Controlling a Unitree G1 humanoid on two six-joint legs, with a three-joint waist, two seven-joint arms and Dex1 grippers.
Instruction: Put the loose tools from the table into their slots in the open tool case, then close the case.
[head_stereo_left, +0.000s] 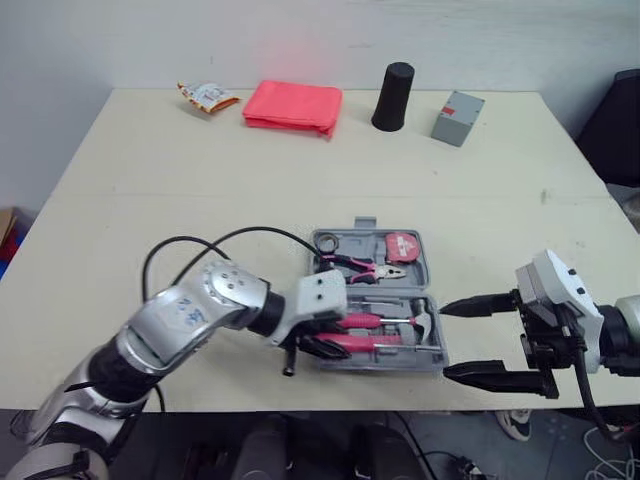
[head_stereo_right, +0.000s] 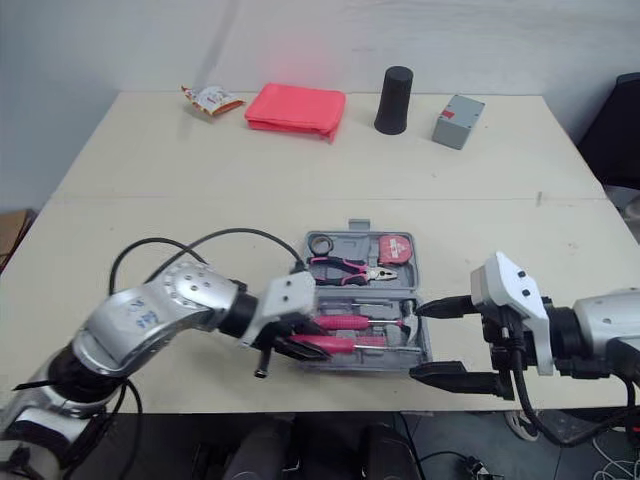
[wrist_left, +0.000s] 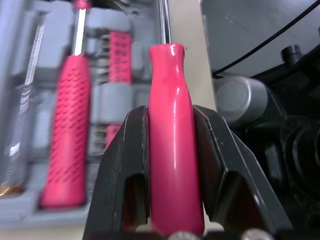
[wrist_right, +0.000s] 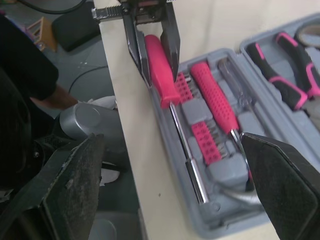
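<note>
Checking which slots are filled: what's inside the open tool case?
Pliers, red tape measure, ribbed pink-handled hammer, bit holders. The left gripper holds a smooth pink screwdriver along the front edge, covering what lies beneath.

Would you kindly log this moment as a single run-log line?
left gripper: shut on pink screwdriver, at near edge of tool case | right gripper: open, by case's right side | case: open

Lab: plain table (head_stereo_left: 200, 200), floor cables (head_stereo_left: 612, 462)
</note>
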